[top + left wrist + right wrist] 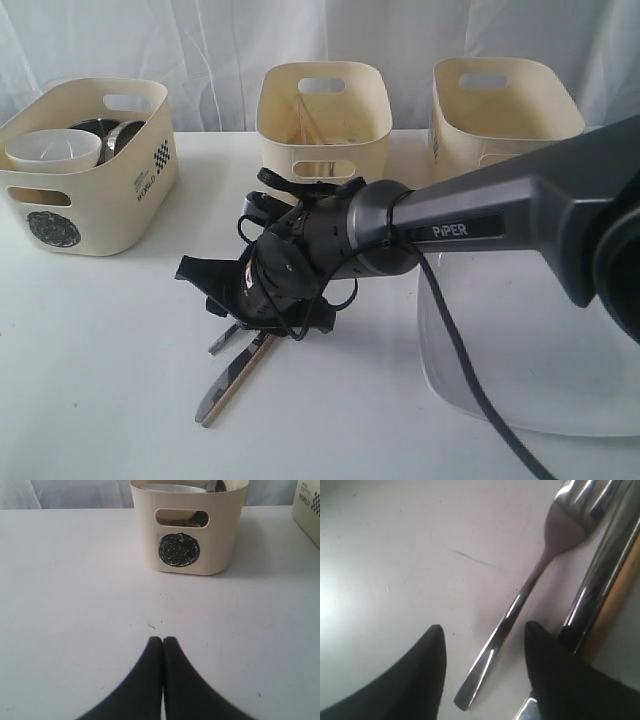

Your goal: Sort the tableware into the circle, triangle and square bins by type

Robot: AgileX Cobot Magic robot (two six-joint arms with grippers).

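the right gripper (482, 635) hangs with jaws spread astride the fork (530, 585) handle on the table (385, 555); left gripper (162, 640) clenched, empty.

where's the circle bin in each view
Exterior view: circle bin at far left on the table, bowls inside.
Left wrist view: top centre, ahead of the shut left gripper.
Right wrist view: not in it.
Shared landmark: the black scribbled circle on its wall.

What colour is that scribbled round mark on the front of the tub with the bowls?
Black, a scribbled circle on the cream bin; the left wrist view shows it best.
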